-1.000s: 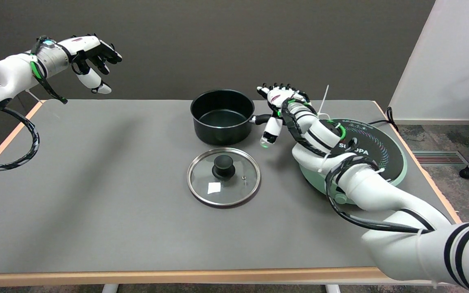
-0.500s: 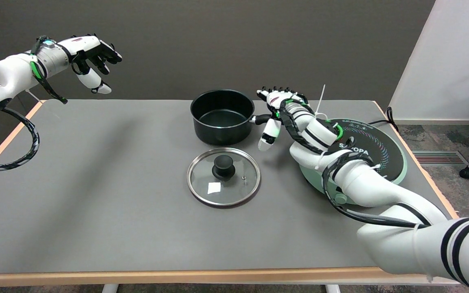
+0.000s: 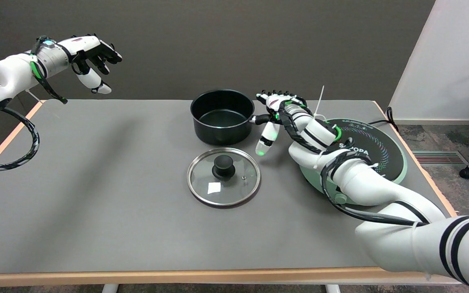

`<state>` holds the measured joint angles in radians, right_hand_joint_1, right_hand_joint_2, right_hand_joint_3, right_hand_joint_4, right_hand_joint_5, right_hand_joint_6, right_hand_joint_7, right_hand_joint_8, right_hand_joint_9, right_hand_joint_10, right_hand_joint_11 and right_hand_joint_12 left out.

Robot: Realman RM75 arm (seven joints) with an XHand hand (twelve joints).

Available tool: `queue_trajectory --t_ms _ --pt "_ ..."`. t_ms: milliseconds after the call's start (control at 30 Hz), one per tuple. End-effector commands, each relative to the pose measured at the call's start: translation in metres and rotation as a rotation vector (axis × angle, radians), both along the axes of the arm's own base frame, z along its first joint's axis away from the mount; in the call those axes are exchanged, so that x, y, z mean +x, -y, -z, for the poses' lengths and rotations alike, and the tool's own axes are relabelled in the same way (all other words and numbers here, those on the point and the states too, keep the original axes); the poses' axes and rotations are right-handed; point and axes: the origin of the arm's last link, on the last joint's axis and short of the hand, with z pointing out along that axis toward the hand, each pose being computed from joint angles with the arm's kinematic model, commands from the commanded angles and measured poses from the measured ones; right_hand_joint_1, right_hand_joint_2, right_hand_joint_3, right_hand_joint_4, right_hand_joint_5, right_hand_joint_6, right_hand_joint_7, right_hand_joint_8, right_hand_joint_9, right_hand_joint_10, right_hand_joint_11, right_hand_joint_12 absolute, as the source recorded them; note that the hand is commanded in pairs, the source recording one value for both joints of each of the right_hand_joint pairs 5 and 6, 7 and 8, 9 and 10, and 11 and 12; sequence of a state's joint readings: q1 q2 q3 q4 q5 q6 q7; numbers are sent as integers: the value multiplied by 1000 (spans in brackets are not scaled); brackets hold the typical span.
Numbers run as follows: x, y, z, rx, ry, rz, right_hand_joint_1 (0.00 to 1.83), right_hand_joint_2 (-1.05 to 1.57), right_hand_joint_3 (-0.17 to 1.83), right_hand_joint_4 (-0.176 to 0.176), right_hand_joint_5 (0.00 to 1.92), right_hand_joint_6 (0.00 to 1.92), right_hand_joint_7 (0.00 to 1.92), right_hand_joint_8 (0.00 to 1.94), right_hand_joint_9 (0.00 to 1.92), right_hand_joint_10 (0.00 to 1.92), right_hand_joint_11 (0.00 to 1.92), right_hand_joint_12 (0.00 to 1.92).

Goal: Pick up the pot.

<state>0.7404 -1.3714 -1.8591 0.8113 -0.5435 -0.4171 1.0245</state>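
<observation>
A black pot (image 3: 222, 116) stands upright and empty at the back middle of the grey table (image 3: 96, 183). Its short black handle (image 3: 260, 119) sticks out to the right. My right hand (image 3: 276, 110) is over that handle, fingers spread toward the back and the thumb hanging down in front. The handle's outer end is hidden under the hand. I cannot see the fingers wrapped around it; the hand looks open.
The pot's glass lid (image 3: 223, 176) with a black knob lies flat in front of the pot. A round induction cooker (image 3: 364, 148) sits at the right, partly under my right forearm. The idle left hand (image 3: 90, 51) hangs at the upper left.
My right hand has slid slightly down over the pot handle, and its thumb now reaches lower. The pot and lid have not moved.
</observation>
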Motion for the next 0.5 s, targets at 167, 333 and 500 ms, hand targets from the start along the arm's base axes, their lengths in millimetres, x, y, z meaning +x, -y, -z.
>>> queue_trajectory --t_ms 167,333,500 --pt "-3 1 0 -4 23 10 1178 -559 1159 176 46 46 46 46 46 46 46 46" --pt "-1 2 -1 -3 25 5 1175 -558 1283 176 66 66 66 66 66 66 66 66" --pt "1 3 -1 -1 24 -1 1153 -624 1707 176 408 408 408 408 408 408 408 408"
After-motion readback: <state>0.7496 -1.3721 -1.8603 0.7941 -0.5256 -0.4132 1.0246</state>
